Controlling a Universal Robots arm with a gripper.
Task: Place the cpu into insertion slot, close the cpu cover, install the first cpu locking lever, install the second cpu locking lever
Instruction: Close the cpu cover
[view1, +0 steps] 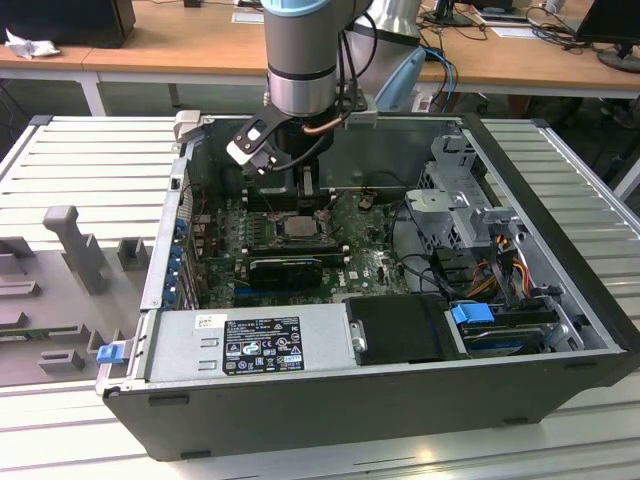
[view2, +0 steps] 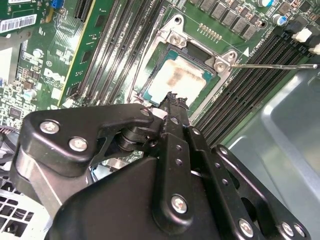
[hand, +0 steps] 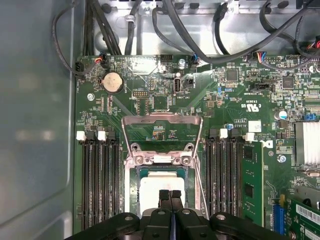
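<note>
The cpu (hand: 159, 184) lies flat in the insertion slot (hand: 134, 192) on the green motherboard, its silver face smeared pale; it also appears in the second wrist view as the cpu (view2: 177, 80). The cpu cover (hand: 162, 121) is swung open, away from the slot, and the board shows through its window. My gripper (hand: 170, 196) is shut with nothing between its black fingers. Its tips hang right over the near edge of the chip, as the gripper (view2: 175, 100) shows in the second wrist view. In the exterior view my gripper (view1: 303, 200) reaches down into the case above the slot (view1: 297, 228).
A thin metal lever rod (view2: 270, 65) sticks out free beside the socket. Long black memory slots (hand: 100, 180) flank it on both sides. A black card (view1: 285, 268), the power supply (view1: 255, 345), the drive cage (view1: 455, 215) and loose cables (hand: 200, 30) crowd the case.
</note>
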